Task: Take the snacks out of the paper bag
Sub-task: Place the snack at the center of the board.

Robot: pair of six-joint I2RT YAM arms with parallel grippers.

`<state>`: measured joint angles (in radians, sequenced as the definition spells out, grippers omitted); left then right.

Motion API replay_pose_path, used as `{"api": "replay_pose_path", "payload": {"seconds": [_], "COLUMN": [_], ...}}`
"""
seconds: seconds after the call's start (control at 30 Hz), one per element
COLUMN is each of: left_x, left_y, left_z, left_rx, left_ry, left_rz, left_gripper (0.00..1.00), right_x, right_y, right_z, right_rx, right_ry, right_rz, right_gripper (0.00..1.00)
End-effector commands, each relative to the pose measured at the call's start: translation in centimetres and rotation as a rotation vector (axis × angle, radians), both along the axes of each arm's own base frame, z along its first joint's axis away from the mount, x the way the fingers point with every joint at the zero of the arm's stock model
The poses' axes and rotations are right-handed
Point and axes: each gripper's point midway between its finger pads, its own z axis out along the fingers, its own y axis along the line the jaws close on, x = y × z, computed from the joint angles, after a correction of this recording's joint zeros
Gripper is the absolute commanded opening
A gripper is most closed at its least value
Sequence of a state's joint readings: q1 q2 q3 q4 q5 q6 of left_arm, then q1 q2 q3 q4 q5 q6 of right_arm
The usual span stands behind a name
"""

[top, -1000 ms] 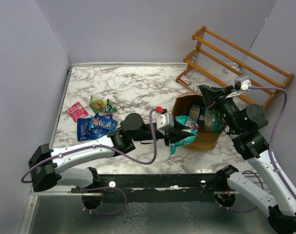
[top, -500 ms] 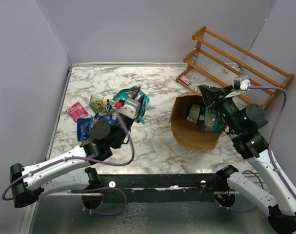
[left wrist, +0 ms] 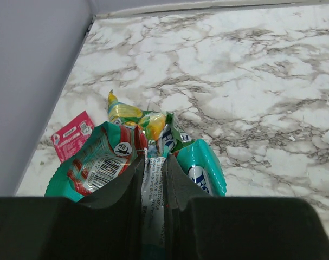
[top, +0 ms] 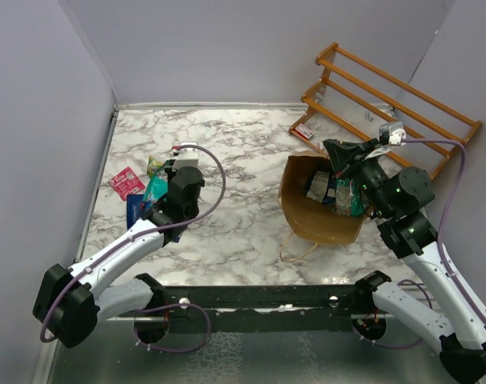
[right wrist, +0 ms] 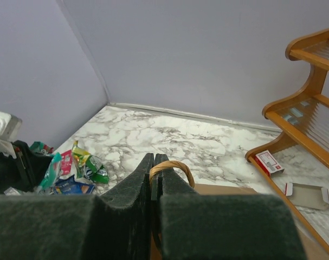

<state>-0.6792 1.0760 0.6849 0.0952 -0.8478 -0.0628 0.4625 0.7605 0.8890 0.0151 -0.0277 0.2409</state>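
1. White marble veined grey-brown over the counter (top: 251, 144).
2. Plain kraft brown on the paper bag (top: 319, 224), with a paler tan on its twisted loop handle (right wrist: 172, 165).
3. Red and white print plus a white barcode panel on the teal-green packet (left wrist: 96, 162).
4. White print on the red-pink packet (top: 126, 182); beside it a yellow-green packet (left wrist: 129, 114) and a blue packet (top: 136, 212).
5. Orange-brown wood on the slatted rack (top: 387, 88).
6. Matt black on the left hand (left wrist: 153, 162) and the right hand (right wrist: 153, 158).
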Motion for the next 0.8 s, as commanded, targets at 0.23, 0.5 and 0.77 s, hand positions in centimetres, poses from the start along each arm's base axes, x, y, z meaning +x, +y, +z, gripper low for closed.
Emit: {"api": "replay_pose_path", "payload": {"seconds": [0.23,0.5,0.77], "left_x": [2.4,6.4,7.9], "left_y": [8.6,10.9,11.8], "left_z": [4.6,6.3,0.5], "left_rx": [-0.256,-0.261,-0.301], "left_ry": [-0.048,-0.082,0.019], "left_rz": [0.168,0.225,0.167], "left_gripper": [0.0,0.0,0.0], "right_x": [-0.4,-0.8,-0.7], "right_y": [-0.2,-0.5,-0.7], "right_z": [0.2,0.2,0.1], "right_rx": [0.014,0.018,0.006], "right_ry": [-0.024,-0.026,-0.026], "right_rz": [-0.001,-0.006,-0.019], "right_gripper": [0.02,0.02,0.02]}}
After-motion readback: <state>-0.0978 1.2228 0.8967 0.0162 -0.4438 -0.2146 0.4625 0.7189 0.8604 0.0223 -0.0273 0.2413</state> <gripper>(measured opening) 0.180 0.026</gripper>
